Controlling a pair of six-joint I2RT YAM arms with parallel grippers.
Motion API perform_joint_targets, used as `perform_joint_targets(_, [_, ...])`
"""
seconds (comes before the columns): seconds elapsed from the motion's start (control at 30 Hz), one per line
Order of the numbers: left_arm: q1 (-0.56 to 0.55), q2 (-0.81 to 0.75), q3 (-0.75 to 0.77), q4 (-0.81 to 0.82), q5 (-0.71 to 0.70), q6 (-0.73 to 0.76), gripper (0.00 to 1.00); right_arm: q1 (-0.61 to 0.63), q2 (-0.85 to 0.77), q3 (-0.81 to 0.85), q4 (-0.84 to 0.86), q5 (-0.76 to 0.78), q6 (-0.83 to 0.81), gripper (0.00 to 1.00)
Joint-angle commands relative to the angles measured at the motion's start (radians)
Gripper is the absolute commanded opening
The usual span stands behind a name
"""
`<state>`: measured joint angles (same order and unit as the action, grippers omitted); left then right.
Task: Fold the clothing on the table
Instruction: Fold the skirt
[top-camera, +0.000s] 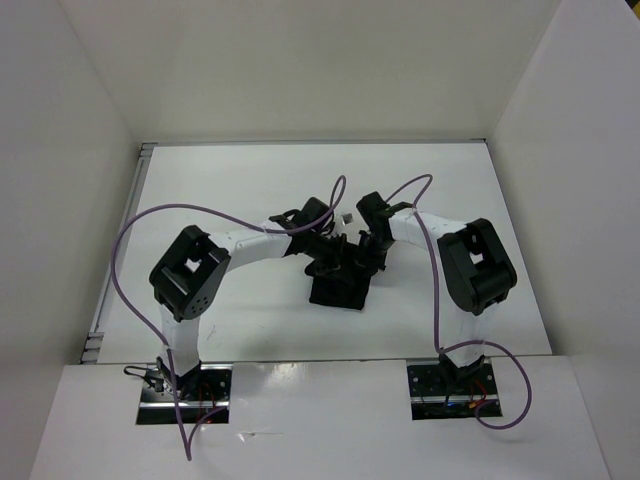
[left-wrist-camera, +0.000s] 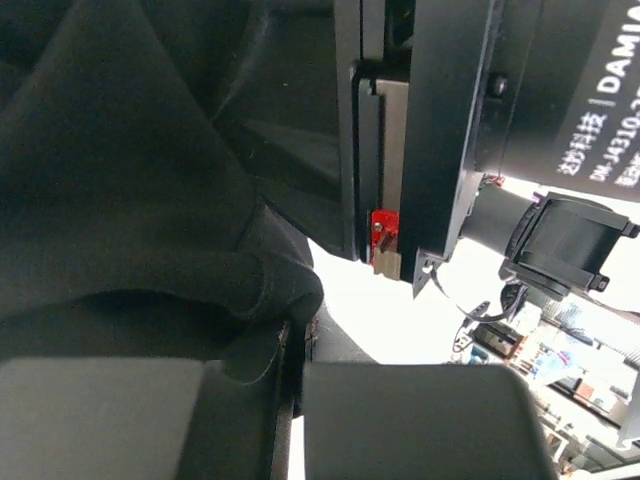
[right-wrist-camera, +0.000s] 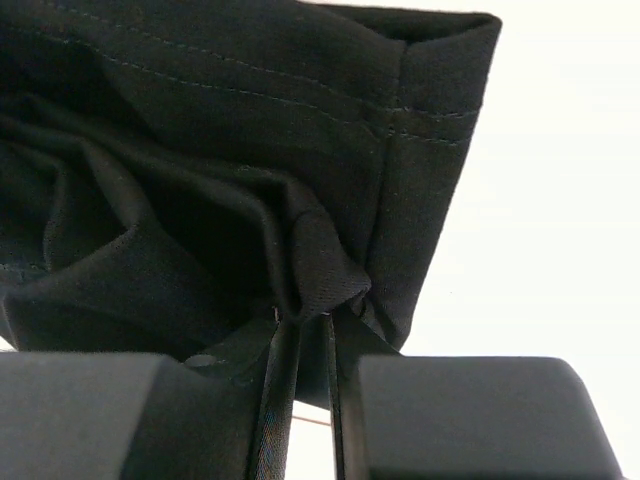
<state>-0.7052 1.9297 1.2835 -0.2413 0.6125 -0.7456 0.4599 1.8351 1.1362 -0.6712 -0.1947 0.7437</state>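
Note:
The clothing (top-camera: 338, 292) is a small black bunch near the middle of the table (top-camera: 230, 180), its lower part hanging or resting below both grippers. My left gripper (top-camera: 328, 258) and right gripper (top-camera: 358, 255) meet close together over it. In the left wrist view the left gripper (left-wrist-camera: 297, 345) is shut, with a rolled fold of the clothing (left-wrist-camera: 130, 180) lying against its tips. In the right wrist view the right gripper (right-wrist-camera: 308, 335) pinches a gathered pleat of the clothing (right-wrist-camera: 200, 150) near a stitched hem corner.
White walls (top-camera: 80, 120) close in the table on three sides. The right arm's black wrist housing (left-wrist-camera: 440, 130) stands very close in front of the left gripper. Purple cables (top-camera: 130, 250) loop over both arms.

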Motion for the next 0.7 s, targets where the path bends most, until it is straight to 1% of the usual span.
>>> perform_joint_targets(0.0, [-0.016,0.029,0.043,0.014,0.050,-0.032,0.01,0.005,0.056,-0.030,0.058,0.049,0.013,0.20])
perform_joint_targets(0.07, [-0.016,0.038,0.043,0.014,0.059,-0.032,0.09,0.005,0.056,-0.030,0.058,0.049,0.013,0.20])
perform_joint_targets(0.1, [-0.016,0.038,0.043,0.014,0.059,-0.032,0.19,0.005,0.056,-0.030,0.058,0.049,0.013,0.20])
perform_joint_targets(0.13, [-0.016,0.038,0.043,0.028,0.070,-0.044,0.42,0.005,0.056,-0.030,0.058,0.049,0.013,0.20])
perform_joint_targets(0.17, [-0.016,0.028,0.043,0.043,0.070,-0.060,0.48,0.005,0.056,-0.030,0.058,0.049,0.013,0.20])
perform_joint_targets(0.2, [-0.016,0.009,0.043,0.057,0.105,-0.069,0.48,0.005,0.056,-0.030,0.058,0.049,0.013,0.20])
perform_joint_targets(0.27, [-0.016,-0.033,0.072,0.083,0.115,-0.096,0.52,0.005,0.056,-0.030,0.058,0.049,0.013,0.20])
perform_joint_targets(0.43, [-0.016,-0.127,0.189,0.057,0.124,-0.097,0.57,-0.006,0.046,-0.030,0.058,0.060,0.013,0.20])
perform_joint_targets(0.47, [-0.016,-0.152,0.213,0.057,0.153,-0.097,0.57,-0.006,0.046,-0.030,0.058,0.060,0.013,0.20])
perform_joint_targets(0.6, [-0.016,-0.192,0.227,0.120,0.213,-0.118,0.57,-0.027,0.007,-0.030,0.048,0.078,0.013,0.20])
perform_joint_targets(0.67, [-0.007,-0.218,0.227,0.120,0.213,-0.118,0.58,-0.039,-0.017,-0.030,0.038,0.087,0.013,0.20])
